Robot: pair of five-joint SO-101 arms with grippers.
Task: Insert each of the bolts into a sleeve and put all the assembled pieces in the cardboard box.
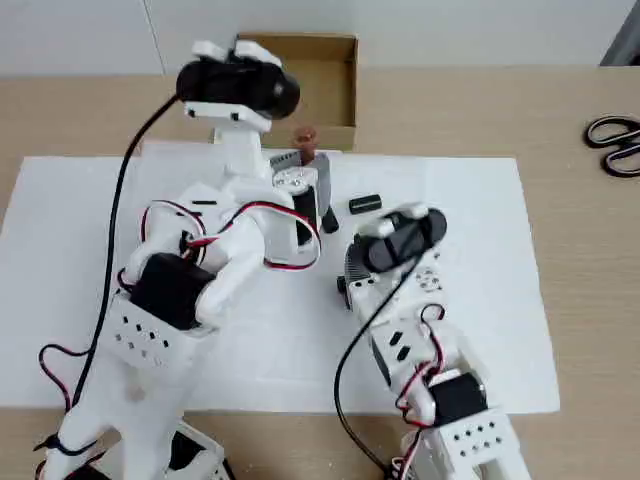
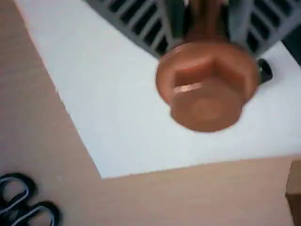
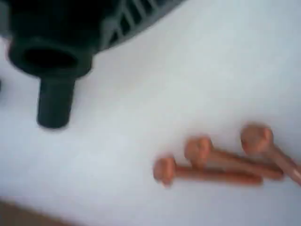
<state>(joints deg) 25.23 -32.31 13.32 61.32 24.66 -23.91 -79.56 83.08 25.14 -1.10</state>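
Observation:
My left gripper (image 1: 300,165) hangs just in front of the cardboard box (image 1: 322,78), shut on an orange-brown bolt (image 1: 305,138). The bolt's hex head (image 2: 207,84) faces the left wrist camera between the grey fingers (image 2: 136,19). Near the paper's middle, my right gripper (image 1: 347,275) is shut on a black sleeve (image 3: 49,59) whose bore faces the right wrist camera. Three more orange-brown bolts (image 3: 211,162) lie together on the paper near it. Another black sleeve (image 1: 365,204) lies loose between the two grippers.
White paper (image 1: 470,250) covers the middle of the wooden table. Black scissors (image 1: 615,143) lie at the far right edge, off the paper. Cables trail from both arms near the front edge.

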